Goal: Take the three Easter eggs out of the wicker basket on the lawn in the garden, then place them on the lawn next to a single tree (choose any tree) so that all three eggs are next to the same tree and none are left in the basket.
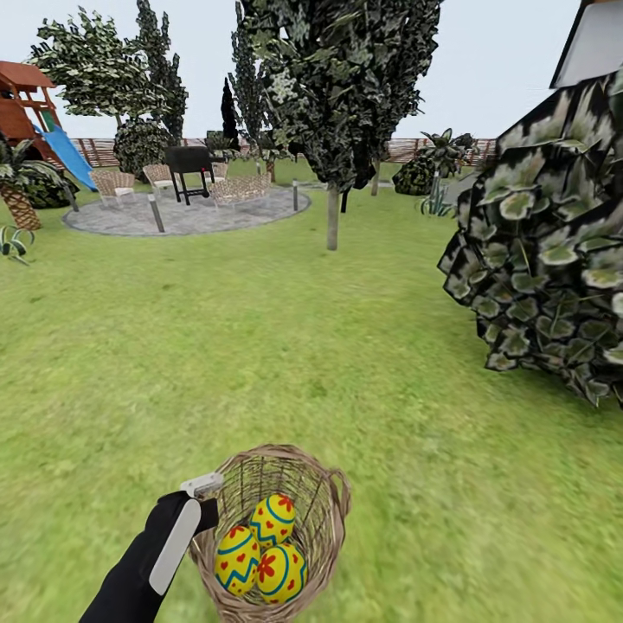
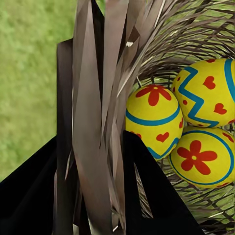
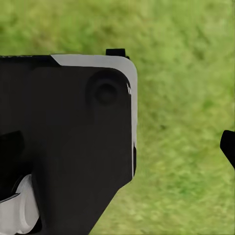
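At the bottom centre of the head view the left gripper [image 1: 201,486] is clenched on the rim of the wicker basket [image 1: 333,497], three eggs [image 1: 260,554] inside, so carry it level toward the tree [image 1: 332,216] upper centre.

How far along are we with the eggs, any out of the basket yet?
None out yet: all three Easter eggs sit in the wicker basket. In hand: the left gripper is at the basket's rim, and the left wrist view shows its fingers straddling the wicker wall, apparently gripping the basket itself. Left to do: get all three eggs onto the lawn beside one tree, which stands well ahead.
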Controlling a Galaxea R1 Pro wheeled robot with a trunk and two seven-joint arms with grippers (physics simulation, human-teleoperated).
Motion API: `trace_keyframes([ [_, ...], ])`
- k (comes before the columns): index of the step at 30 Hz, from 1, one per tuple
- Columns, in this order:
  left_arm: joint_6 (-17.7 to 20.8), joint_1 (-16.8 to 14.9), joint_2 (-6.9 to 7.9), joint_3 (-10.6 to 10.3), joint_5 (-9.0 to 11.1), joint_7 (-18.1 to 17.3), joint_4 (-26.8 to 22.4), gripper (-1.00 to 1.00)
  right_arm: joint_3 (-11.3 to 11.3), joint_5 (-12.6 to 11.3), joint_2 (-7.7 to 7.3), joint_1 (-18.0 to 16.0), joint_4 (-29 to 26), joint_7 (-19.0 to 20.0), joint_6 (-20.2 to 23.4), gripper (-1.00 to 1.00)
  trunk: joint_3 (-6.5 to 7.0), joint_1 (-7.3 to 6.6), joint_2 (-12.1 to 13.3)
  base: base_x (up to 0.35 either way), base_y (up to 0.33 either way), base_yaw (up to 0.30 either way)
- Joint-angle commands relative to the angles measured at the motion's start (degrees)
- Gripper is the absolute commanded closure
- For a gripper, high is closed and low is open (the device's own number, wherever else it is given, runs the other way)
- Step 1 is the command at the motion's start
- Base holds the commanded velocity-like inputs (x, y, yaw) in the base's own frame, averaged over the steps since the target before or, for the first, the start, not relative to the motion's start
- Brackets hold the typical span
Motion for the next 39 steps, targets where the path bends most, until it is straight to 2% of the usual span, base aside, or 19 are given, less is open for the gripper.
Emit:
trace_keyframes([
  [1, -0.1, 0.0, 0.01, 0.0, 0.1, 0.0, 0.0, 1.0, 0.0, 0.0, 0.0, 0.0, 0.0, 0.0, 0.0, -1.0, 0.0, 0.0, 0.0, 0.331, 0.091, 0.0],
  [39, 0.0, 0.0, -0.21, -0.1, 0.1, 0.0, 0.1, 1.0, 0.0, -0.2, 0.81, 0.0, 0.0, 0.1, 0.0, -1.0, 0.0, 0.0, 0.0, 0.331, 0.069, 0.0],
])
